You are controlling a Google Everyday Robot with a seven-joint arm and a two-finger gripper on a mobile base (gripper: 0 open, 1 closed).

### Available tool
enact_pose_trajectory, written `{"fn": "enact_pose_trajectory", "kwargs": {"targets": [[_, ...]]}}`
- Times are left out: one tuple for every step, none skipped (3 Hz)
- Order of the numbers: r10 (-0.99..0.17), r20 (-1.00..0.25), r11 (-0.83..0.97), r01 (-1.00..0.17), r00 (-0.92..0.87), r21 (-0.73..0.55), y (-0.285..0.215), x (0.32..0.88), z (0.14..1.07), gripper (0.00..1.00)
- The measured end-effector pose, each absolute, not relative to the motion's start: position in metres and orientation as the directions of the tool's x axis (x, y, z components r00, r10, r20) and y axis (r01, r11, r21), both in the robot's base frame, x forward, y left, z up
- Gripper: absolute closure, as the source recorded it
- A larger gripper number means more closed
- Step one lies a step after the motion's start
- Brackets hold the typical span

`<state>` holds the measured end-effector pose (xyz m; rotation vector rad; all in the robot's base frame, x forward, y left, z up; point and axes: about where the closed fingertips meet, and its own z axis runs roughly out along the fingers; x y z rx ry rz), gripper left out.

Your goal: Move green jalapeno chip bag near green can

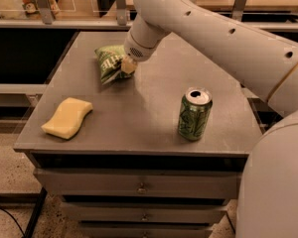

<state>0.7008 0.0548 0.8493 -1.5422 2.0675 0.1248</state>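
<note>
The green jalapeno chip bag [108, 62] is a crumpled green foil bag with white lettering, lying on the far left part of the grey table top [149, 118]. My gripper [125, 66] reaches down from the white arm and sits at the bag's right edge, touching it. The green can [194, 114] stands upright near the front right of the table, well apart from the bag, its silver top open.
A yellow sponge [67, 117] lies at the front left of the table. My white arm [228, 38] spans the right side above the table. Drawers [139, 186] sit below the front edge. Shelving and a rail stand behind.
</note>
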Motion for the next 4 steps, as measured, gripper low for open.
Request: {"fn": "enact_pose_trajectory", "kwargs": {"targets": [[-0.873,-0.451,0.330,-0.906,-0.186,-0.265,0.044,0.703,0.857,1.00],[-0.882,-0.441,0.315,-0.906,-0.169,-0.283,0.024,0.703,0.873,1.00],[-0.887,-0.442,0.288,-0.910,-0.136,-0.299,0.001,0.700,0.891,1.00],[-0.894,-0.439,0.242,-0.918,-0.085,-0.315,-0.023,0.692,0.903,1.00]]}}
